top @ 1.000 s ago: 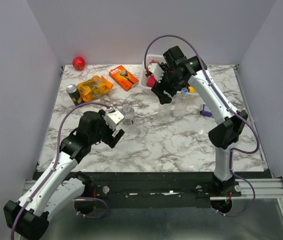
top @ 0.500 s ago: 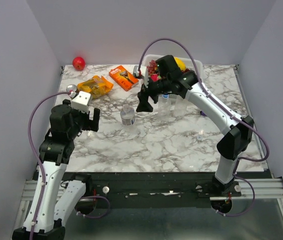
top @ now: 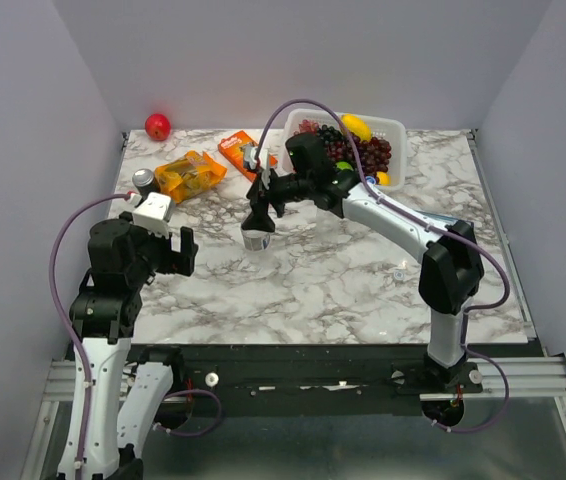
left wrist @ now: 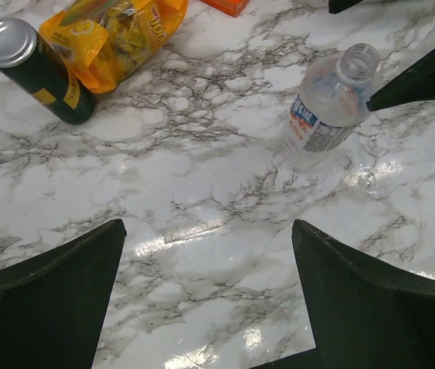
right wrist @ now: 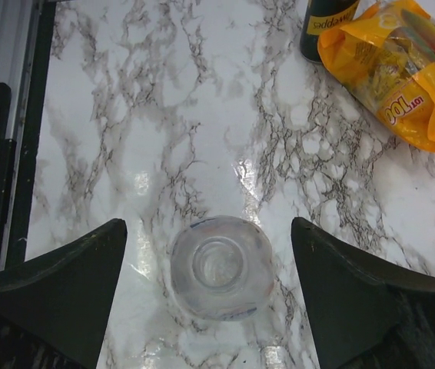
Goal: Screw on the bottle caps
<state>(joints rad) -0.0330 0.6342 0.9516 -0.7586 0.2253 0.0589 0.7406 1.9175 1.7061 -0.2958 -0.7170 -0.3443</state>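
Uncapped labelled bottle stands upright, bench centre-left. Directly over it the right hand, fingers spread wide, grasping nothing. Nearer and left, the left hand likewise released, empty. Whitish cap lies well to right.

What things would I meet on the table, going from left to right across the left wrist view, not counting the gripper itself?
dark can → yellow snack bag → orange box, only its corner at the top edge → uncapped clear bottle
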